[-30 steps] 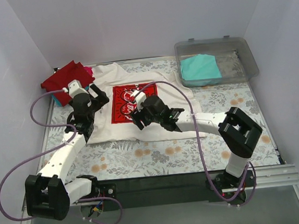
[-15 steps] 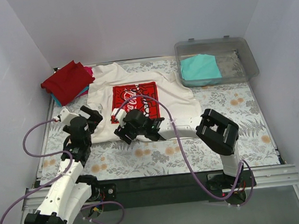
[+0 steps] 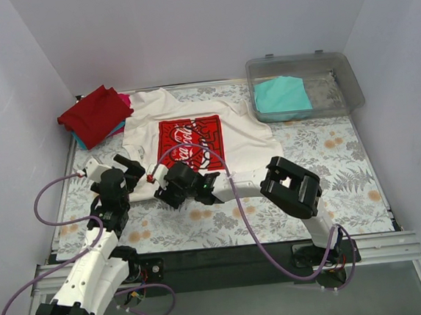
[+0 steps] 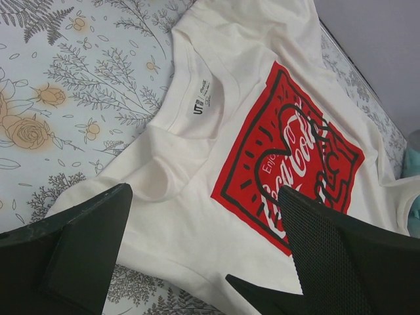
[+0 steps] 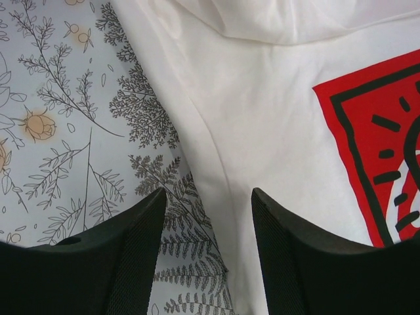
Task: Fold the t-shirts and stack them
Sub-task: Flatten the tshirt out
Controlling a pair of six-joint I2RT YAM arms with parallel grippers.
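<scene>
The right gripper [image 5: 207, 197] has its jaws partly apart and gripping nothing. The side edge of the white t-shirt [image 3: 248, 148] runs up between the two fingers, cloth under one and the flowered table cover [image 5: 59, 111] under the other. Whether the pads touch the cloth I cannot tell.

The left gripper [image 4: 203, 197] stands with jaws wide and empty, above the shirt's near-left part, just left of the right one. The collar [image 4: 187, 98] and the red square print [image 4: 289, 164] lie beyond it.

The shirt is spread flat at the middle-left of the table. At the far-left corner sits a folded stack – the red t-shirt [image 3: 92, 114] on top, with pink [image 3: 125, 98] and blue [image 3: 81, 142] peeking out below. The teal t-shirt [image 3: 282, 97] lies folded in the clear bin [image 3: 345, 79] at far right.
</scene>
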